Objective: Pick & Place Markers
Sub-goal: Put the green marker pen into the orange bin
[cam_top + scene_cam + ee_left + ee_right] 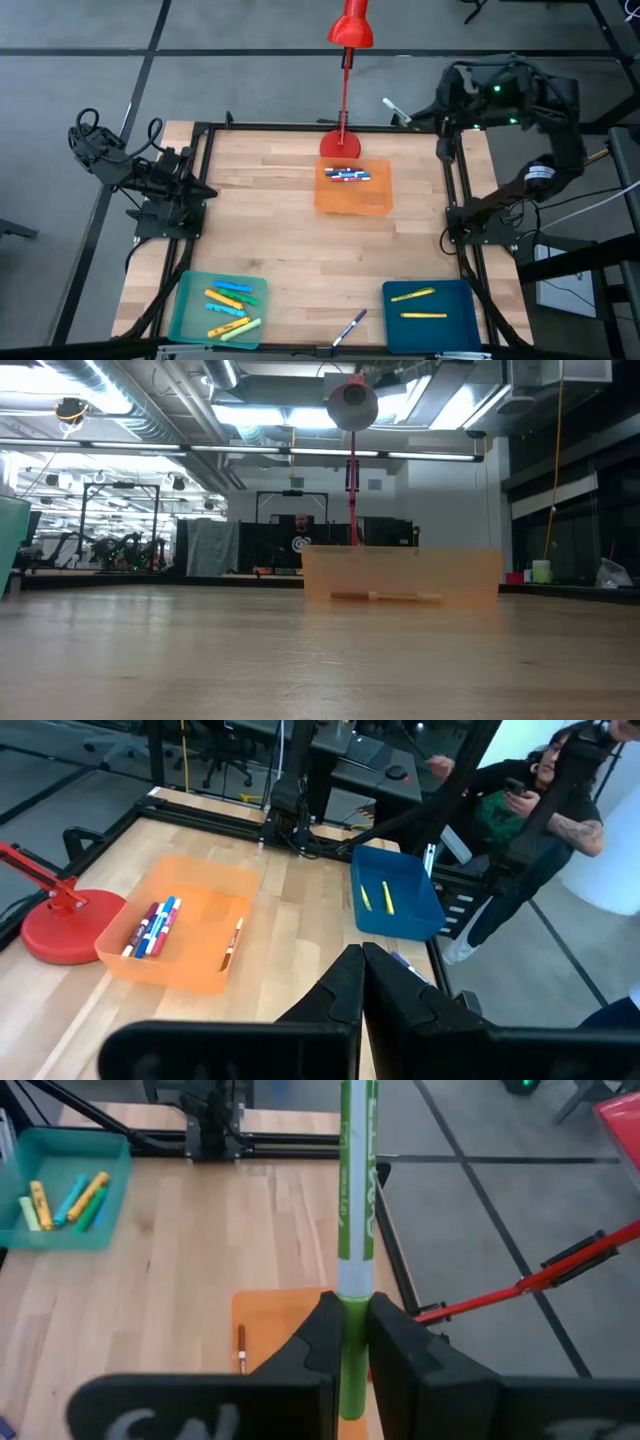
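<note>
Up at the table's far right corner, I see my right gripper (354, 1345) pinched on a green marker (356, 1200), a slim smooth stick with a white band low on its barrel; its dark blocky fingers (318, 1342) press it from both sides. From above, the same marker (396, 109) pokes out of the right gripper (412, 119), just outside the black frame.

My left gripper (362, 982) sits pulled back at the table's left edge, its two dark wedge fingers (340, 990) pressed flat together on nothing.

On the pale wood-plank table (280, 235) sit three shallow square plastic trays. The see-through orange tray (353, 190), near the round red lamp base (340, 143), holds a few blue and red markers (347, 175) side by side, with one thin brown-tipped one (232, 944) apart. The teal tray (185, 305) at the near left holds a loose heap of yellow, green, blue and orange markers (230, 300). The blue tray (470, 320) at the near right holds two yellow ones (412, 295). One blue-tipped marker (349, 327) lies bare on the wood between those two trays.
</note>
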{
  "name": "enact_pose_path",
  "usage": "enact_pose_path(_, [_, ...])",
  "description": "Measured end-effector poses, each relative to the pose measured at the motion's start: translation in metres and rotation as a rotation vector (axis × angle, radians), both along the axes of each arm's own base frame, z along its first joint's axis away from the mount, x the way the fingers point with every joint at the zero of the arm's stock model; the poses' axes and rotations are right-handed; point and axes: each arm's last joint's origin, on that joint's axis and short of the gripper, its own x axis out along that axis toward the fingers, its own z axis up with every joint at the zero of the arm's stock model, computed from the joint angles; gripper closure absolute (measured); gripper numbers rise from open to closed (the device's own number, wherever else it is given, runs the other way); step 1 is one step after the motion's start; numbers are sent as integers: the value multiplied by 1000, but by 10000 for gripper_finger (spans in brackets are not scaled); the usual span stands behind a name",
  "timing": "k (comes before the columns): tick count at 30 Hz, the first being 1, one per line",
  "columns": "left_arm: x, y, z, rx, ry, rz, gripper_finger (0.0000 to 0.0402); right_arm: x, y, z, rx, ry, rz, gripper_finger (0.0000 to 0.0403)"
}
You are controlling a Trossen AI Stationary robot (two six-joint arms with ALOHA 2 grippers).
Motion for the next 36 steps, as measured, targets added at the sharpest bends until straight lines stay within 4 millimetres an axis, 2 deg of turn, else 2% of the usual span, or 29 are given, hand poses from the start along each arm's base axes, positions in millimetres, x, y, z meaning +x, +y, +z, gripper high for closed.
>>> enact_pose_path(8, [1, 0, 3, -16, -27, 23, 400, -7, 4, 7, -8, -72, 57, 369])
enact_pose_path(13, [1, 0, 5, -21, -49, 31, 399, 2, 2, 7, -22, -115, 103, 369])
enact_pose_path(18, [1, 1, 5, -15, -54, 51, 400, 12, -1, -4, -45, -130, 113, 369])
enact_pose_path(25, [1, 1, 5, -8, -57, 69, 400, 25, -4, -36, -44, -165, 137, 369])
enact_pose_path(36, [1, 1, 5, -20, -58, 81, 400, 49, -9, -109, 76, -118, 143, 369])
